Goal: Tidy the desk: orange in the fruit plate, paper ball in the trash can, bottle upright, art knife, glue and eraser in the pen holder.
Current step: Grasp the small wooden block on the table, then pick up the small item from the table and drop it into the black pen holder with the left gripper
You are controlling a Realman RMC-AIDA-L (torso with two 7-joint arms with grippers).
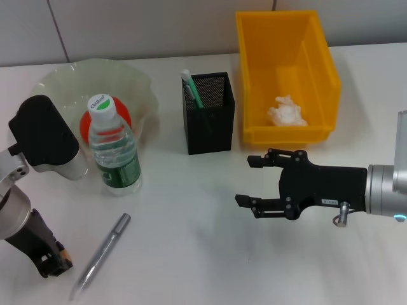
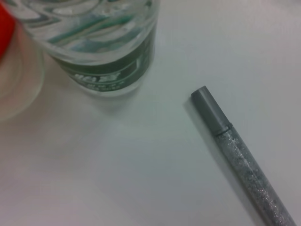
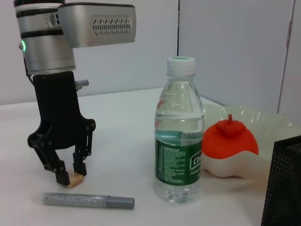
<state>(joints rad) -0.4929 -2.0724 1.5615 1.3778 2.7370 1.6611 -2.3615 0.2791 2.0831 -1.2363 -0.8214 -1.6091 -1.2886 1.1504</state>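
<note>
My left gripper (image 1: 56, 262) is low at the table's front left, its fingers closed on a small tan eraser (image 1: 64, 257) that touches the table. The right wrist view shows the left gripper (image 3: 70, 173) and the eraser (image 3: 75, 180) too. The silver art knife (image 1: 102, 254) lies flat beside it (image 2: 240, 160). The water bottle (image 1: 114, 152) stands upright. The orange (image 1: 105, 124) sits in the pale fruit plate (image 1: 63, 79). A green-white glue stick (image 1: 191, 88) stands in the black mesh pen holder (image 1: 210, 127). The paper ball (image 1: 286, 111) lies in the yellow bin (image 1: 318, 89). My right gripper (image 1: 246, 180) is open and empty.
The bottle stands just in front of the plate and close to the knife's far end. The pen holder stands left of the yellow bin at the back. The right arm reaches in from the right edge over the white table (image 1: 191, 254).
</note>
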